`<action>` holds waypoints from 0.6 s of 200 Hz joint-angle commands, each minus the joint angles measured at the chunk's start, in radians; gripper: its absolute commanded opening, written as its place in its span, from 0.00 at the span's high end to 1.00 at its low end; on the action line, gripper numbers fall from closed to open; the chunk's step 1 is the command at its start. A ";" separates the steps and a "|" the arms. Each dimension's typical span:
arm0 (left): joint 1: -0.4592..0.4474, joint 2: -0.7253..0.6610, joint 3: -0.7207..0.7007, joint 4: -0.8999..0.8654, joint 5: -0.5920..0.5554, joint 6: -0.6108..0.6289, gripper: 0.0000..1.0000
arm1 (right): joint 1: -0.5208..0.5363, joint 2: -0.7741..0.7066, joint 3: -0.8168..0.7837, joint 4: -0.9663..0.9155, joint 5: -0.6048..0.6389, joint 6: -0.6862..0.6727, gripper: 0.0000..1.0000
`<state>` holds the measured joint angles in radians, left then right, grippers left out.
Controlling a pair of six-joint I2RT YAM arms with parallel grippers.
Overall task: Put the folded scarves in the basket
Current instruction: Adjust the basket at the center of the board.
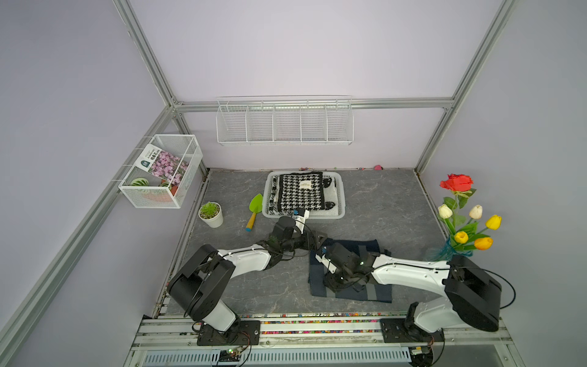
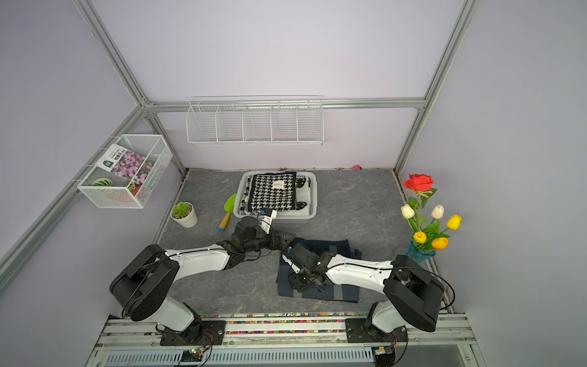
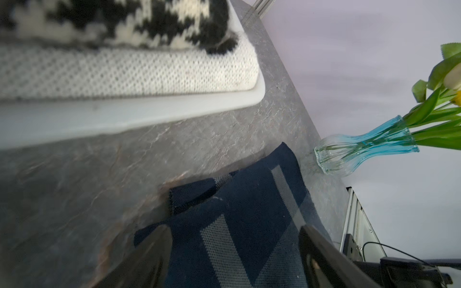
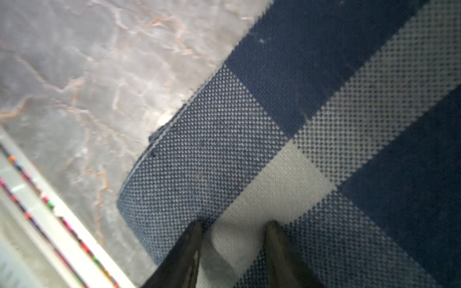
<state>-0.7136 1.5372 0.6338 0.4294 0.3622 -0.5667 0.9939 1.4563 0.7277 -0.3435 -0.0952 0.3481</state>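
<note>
**Two robot arms bend over a folded navy plaid scarf** (image 1: 362,246) that lies flat on the grey marbled table (image 1: 390,203). It is outside the basket (image 1: 324,215) and near its front, and both top views show a strip of bare tabletop between the two.

The shallow white perforated basket stands at the back of the table. It already holds a black-and-white houndstooth scarf (image 1: 300,193), which fills most of it and has a small pale label on top.

The left gripper (image 3: 232,229) hovers at the navy scarf's far corner, on the basket side, with its jaws spread wide and nothing held. In the left wrist view its dark fingers (image 3: 152,254) frame the navy cloth, and the basket's rolled rim is close beyond.

The right gripper (image 4: 234,223) points down on the same scarf, nearer the front rail. Its jaws are partly apart — a narrow gap — and its fingertips (image 4: 192,239) are down at a pale square of the plaid, close to a rounded folded edge. The cloth seen between them is creased and bunching up.

Around them:
- A green trowel (image 1: 255,206) with a yellow handle lies just beside the basket on the robot's left.
- A potted succulent (image 1: 210,214) in a white pot stands farther out on that side.
- A blue glass vase (image 3: 366,147) stands at the table's right edge, holding a red rose with white and yellow tulips.
- A wire-mesh box (image 1: 178,197) hangs on the left wall with a flower seed packet (image 1: 162,163) leaning inside it.
- A long wire rack (image 1: 284,122) is fixed to the back wall.
</note>
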 commanded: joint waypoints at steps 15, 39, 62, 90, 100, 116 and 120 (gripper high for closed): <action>-0.001 -0.111 -0.115 -0.088 -0.088 -0.006 0.16 | 0.003 -0.185 -0.076 0.025 0.041 0.035 0.49; -0.008 -0.196 -0.187 -0.097 -0.122 -0.034 0.12 | 0.000 -0.299 -0.123 -0.007 0.167 0.052 0.47; -0.020 -0.241 -0.225 -0.088 -0.090 -0.040 0.09 | 0.003 -0.428 -0.161 -0.081 0.356 0.081 0.46; -0.054 -0.180 -0.205 -0.084 -0.078 -0.067 0.09 | 0.002 -0.637 -0.247 -0.081 0.416 0.101 0.46; -0.063 -0.140 -0.191 -0.062 -0.058 -0.078 0.10 | 0.003 -0.697 -0.280 -0.067 0.422 0.106 0.46; -0.080 -0.087 -0.171 -0.059 -0.072 -0.084 0.11 | 0.003 -0.773 -0.316 -0.059 0.428 0.108 0.47; -0.085 -0.078 -0.164 -0.068 -0.084 -0.078 0.11 | 0.003 -0.785 -0.319 -0.062 0.430 0.110 0.47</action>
<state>-0.7769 1.3975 0.4274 0.3603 0.2886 -0.6323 0.9947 0.7429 0.4549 -0.3923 0.2687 0.4301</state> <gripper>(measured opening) 0.890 0.534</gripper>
